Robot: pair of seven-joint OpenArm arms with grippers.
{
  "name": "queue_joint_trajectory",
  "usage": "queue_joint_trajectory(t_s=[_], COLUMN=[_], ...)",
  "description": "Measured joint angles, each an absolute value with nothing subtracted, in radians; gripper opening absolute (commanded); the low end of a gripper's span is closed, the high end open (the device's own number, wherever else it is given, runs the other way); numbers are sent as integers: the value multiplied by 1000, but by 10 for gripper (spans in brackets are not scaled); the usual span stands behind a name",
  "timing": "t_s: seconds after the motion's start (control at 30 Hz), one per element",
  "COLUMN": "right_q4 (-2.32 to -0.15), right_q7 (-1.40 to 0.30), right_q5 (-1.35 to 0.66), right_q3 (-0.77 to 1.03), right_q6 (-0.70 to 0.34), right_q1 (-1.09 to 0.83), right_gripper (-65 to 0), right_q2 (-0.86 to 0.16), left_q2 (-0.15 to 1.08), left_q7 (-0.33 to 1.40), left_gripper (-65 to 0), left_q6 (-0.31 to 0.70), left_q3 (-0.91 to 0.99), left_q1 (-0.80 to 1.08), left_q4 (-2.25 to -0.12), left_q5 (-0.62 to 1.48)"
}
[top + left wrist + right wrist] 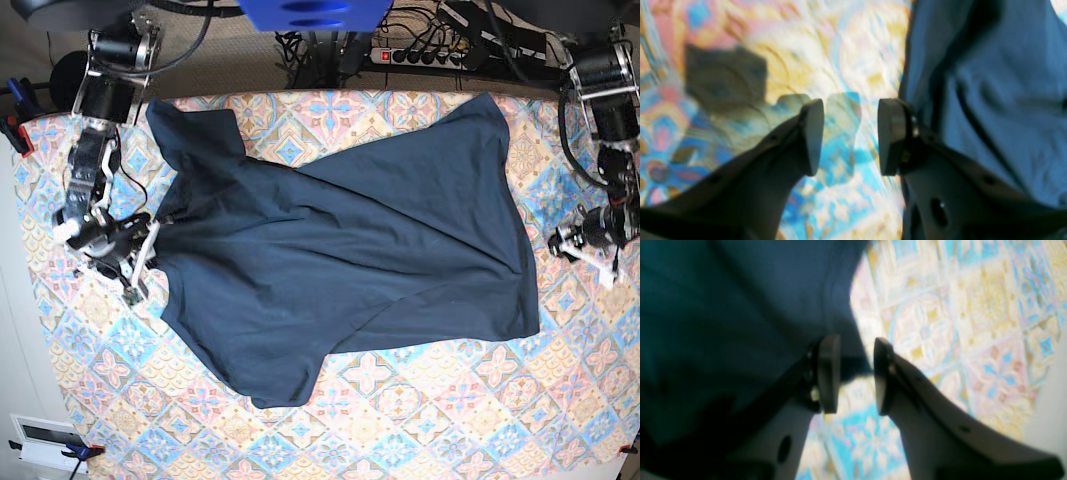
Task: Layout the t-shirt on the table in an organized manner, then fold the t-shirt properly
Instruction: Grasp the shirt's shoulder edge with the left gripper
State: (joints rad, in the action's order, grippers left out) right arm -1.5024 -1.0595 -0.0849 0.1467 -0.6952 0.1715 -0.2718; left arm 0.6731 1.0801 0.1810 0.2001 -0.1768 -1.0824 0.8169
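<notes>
Navy cotton fills the right side of the left wrist view, where the t-shirt (pixel 990 83) lies rumpled on the table (pixel 840 50) with its patterned cloth; the left gripper (pixel 850 136) stands with its jaws parted and only bare pattern between them, the shirt's edge just beside the right-hand finger, nothing held. In the right wrist view the shirt covers the left half of the picture, and the right gripper (pixel 857 373) has its jaws a narrow way apart; a dark strip of fabric edge crosses the gap between them, though whether the pads actually pinch it I cannot tell. From the base view the shirt is spread across the middle of the table but skewed and wrinkled, one sleeve reaching toward the far left corner, the hem side toward the right, and a diagonal fold running across the body. The right gripper (pixel 125 250) sits at the shirt's left edge, while the left gripper (pixel 585 240) is off the cloth, near the right-hand edge but apart from it. The layout looks only part done. The risk I judge is uneven tension: if one side tugs while the other holds nothing, the garment could slide or bunch and not flatten, and a shallow hold on the thin edge might slip out mid-pull.
</notes>
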Motion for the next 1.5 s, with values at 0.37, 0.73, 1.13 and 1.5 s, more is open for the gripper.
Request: queue_joint_trajectory(t_s=[0.37, 0.73, 1.13, 1.5], right_q4=[-1146, -690, -581, -542], right_q7=[-847, -548, -266, -191], right_q5=[-86, -79, 72, 370], right_q3=[10, -139, -292, -97], right_q6=[-702, -695, -702, -702], right_q1=[453, 672, 698, 700], right_gripper=[-409, -408, -410, -406], right_q2=[-270, -271, -277, -277], left_q2=[643, 637, 615, 584], left_q7=[1189, 1193, 1194, 1198], left_gripper=[-389, -389, -389, -389], left_q6=[180, 181, 180, 180], left_q3=[367, 388, 390, 390], left_q1=[39, 164, 220, 222], left_q4=[-1214, -1215, -1347, -1348], left_q5=[1051, 1171, 1179, 1180])
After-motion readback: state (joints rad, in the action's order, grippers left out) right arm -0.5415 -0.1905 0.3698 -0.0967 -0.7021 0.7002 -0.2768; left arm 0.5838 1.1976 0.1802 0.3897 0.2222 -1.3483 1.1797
